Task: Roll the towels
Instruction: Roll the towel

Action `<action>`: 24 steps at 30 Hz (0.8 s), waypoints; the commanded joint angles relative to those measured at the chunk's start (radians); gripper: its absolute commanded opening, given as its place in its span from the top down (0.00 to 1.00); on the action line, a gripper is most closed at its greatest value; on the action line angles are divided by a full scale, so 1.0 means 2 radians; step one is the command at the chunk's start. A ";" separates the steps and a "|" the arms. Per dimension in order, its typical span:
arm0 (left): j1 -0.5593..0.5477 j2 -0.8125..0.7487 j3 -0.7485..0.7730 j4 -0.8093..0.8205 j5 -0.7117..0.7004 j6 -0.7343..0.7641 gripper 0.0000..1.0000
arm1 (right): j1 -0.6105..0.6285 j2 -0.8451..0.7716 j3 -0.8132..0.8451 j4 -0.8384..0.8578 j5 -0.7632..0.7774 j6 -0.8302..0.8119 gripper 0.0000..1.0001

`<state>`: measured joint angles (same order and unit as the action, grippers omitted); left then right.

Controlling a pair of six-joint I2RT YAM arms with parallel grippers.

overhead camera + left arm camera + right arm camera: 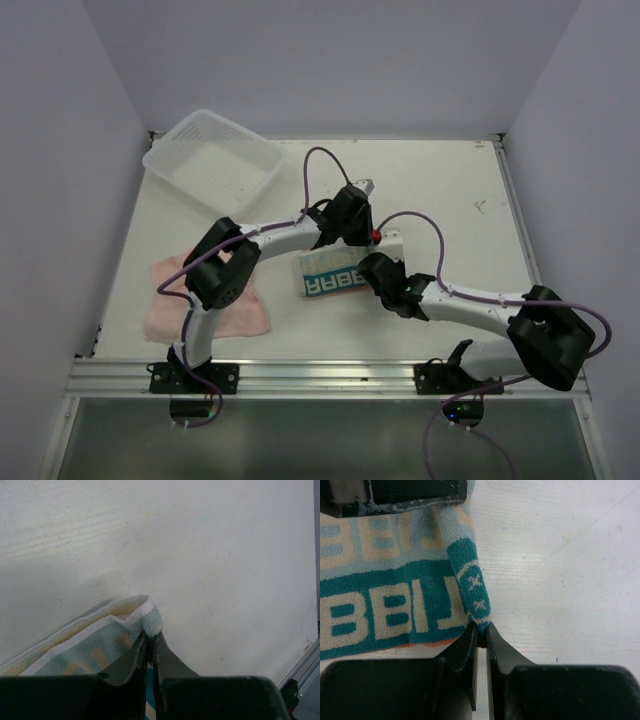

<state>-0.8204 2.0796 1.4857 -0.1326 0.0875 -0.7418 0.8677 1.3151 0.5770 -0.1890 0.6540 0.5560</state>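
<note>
1. Towel with big printed letters [335,280], teal and cream with an orange edge, lying partly folded near the middle of the worktop [440,190], between the two arms.
2. Left arm [280,235] stretched from the near-left base across to the far right corner of the printed towel.
3. Left jaws pressed together, pinching a white-hemmed corner fold of the printed towel [149,621]; corner puckered up a little above the pale worktop [200,555].
4. Right arm [470,305] reaching in from the near-right base to the right edge of the same towel.
5. Right jaws shut tight on a narrow teal fold marked with small cream crosses, drawn up from the printed towel [385,595]; rows of block letters to the left of the fold, orange edge just beside the jaws on the near side.
6. Dark part of the left jaws visible along the top edge of the right wrist view, over the same towel.
7. Pink towel [250,315], plain and pale, spread flat at the near-left of the worktop, partly hidden under the left arm's elbow; near the printed towel but not touching it.
8. White mesh plastic basket [245,135] at the far-left corner, set at an angle to the worktop edges, well apart from both towels.
</note>
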 commanded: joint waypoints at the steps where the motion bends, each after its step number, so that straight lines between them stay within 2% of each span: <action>1: 0.021 -0.014 -0.003 0.050 -0.009 -0.022 1.00 | 0.013 0.001 0.011 -0.040 0.055 0.004 1.00; 6: 0.024 -0.016 -0.019 0.058 -0.007 -0.031 1.00 | 0.026 0.008 0.017 -0.047 0.074 0.003 1.00; 10: 0.024 -0.023 -0.042 0.095 -0.002 -0.038 1.00 | 0.047 0.026 0.029 -0.057 0.094 0.000 1.00; 15: 0.027 -0.025 -0.056 0.103 -0.002 -0.039 1.00 | 0.075 0.065 0.050 -0.070 0.131 -0.002 1.00; 24: 0.031 -0.049 -0.087 0.114 -0.015 -0.029 1.00 | 0.085 0.096 0.061 -0.064 0.135 -0.010 1.00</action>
<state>-0.7914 2.0521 1.3273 0.0204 0.1257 -0.8188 1.0275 1.4849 0.6704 -0.2764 0.8757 0.5411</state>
